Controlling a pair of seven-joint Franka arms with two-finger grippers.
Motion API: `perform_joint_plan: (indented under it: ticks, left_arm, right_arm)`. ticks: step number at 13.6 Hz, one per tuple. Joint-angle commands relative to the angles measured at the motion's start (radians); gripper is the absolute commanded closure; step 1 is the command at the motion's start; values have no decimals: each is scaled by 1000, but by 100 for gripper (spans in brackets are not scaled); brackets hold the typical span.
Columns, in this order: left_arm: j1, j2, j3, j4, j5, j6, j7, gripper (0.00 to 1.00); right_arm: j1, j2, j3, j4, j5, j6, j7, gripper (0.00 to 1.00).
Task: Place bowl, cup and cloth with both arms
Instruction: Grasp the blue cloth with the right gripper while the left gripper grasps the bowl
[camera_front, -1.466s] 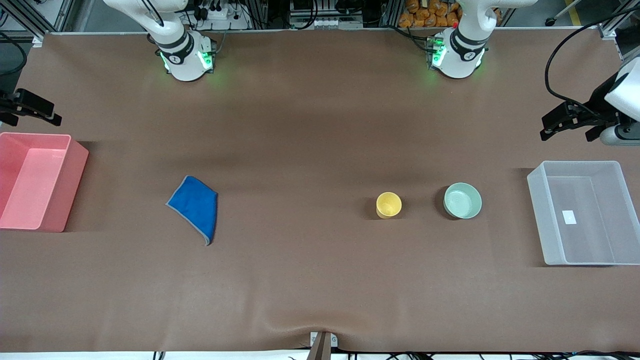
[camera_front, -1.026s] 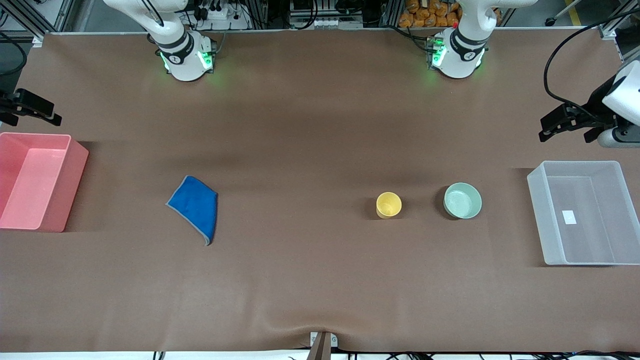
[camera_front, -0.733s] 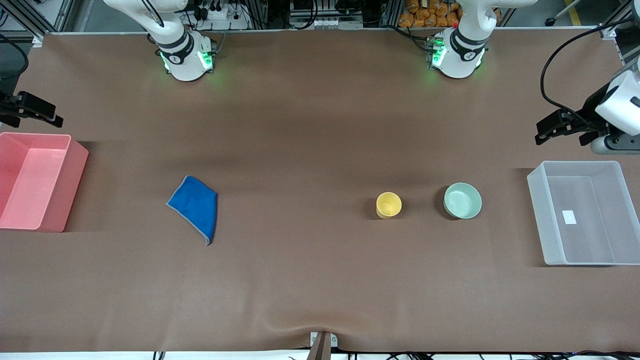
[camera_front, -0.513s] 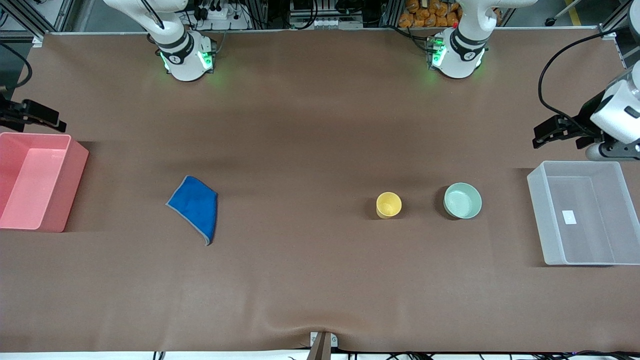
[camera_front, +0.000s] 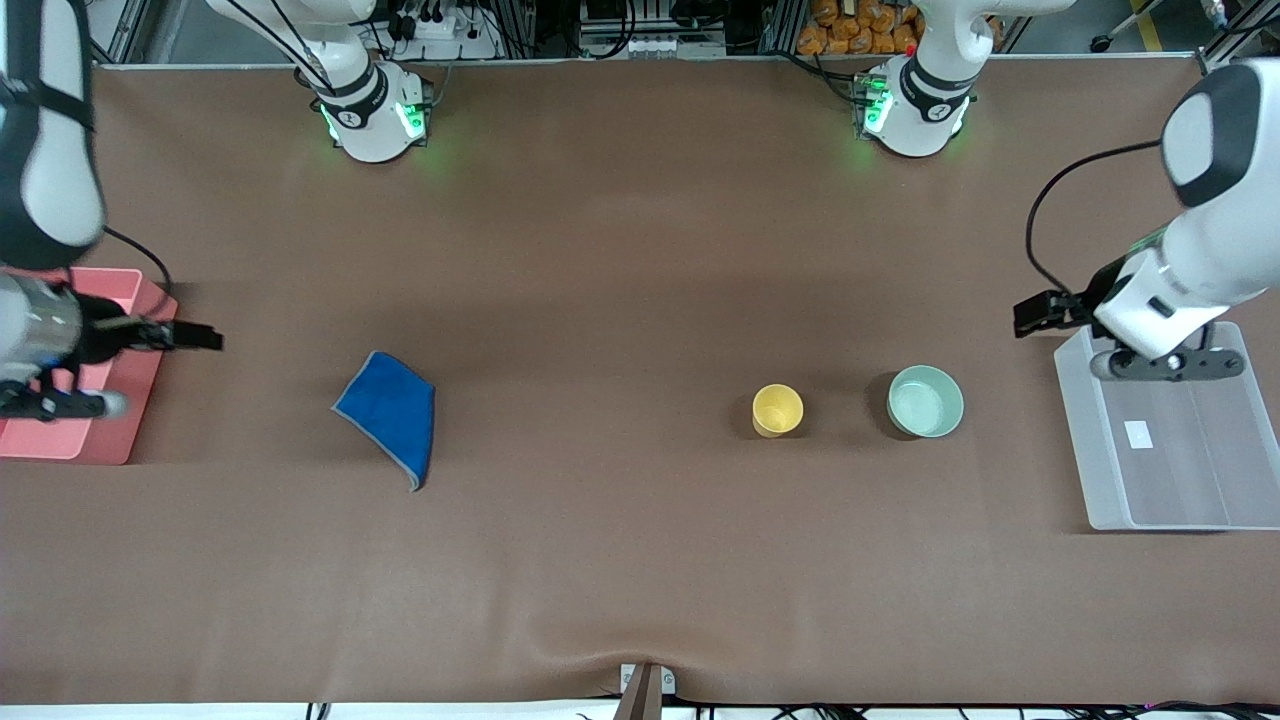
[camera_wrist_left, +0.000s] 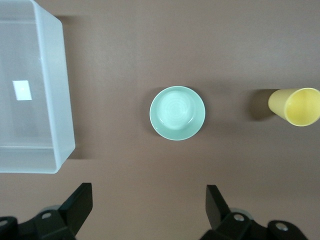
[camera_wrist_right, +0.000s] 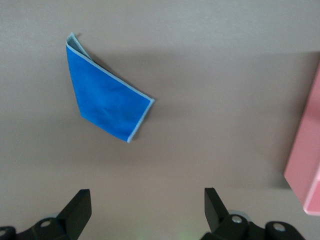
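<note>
Sitting upright on the table: bowl and cup, side by side, apart, cup toward the right arm's end. Left pincer hangs over bare table between the bowl and the clear bin, fingers spread wide, nothing held; in the left wrist view the bowl sits just ahead of the gap, the cup off to one side. Cloth lies flat toward the right arm's end, folded, grey edge showing. Right pincer hangs over bare table between the cloth and the pink bin, fingers released and empty, cloth well ahead of them.
</note>
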Motion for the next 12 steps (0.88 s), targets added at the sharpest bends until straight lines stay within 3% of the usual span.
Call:
perform_joint_plan:
  ticks: [1,5,9,12]
  left_arm:
    - [7,30,-2,-75,-13,113,-12,0]
    - [8,74,-2,-210,-7,318,-8,0]
    - [13,171,-1,-224,20,406,-6,0]
    - [13,248,-1,-224,25,495,-11,0]
  right_arm:
    - [44,71,-1,21,38,40,-14,0]
    - [102,134,-1,-19,63,115,-19,0]
    - [157,157,-1,-142,63,314,-69,0]
    - [145,218,-1,-147,63,394,-271,0]
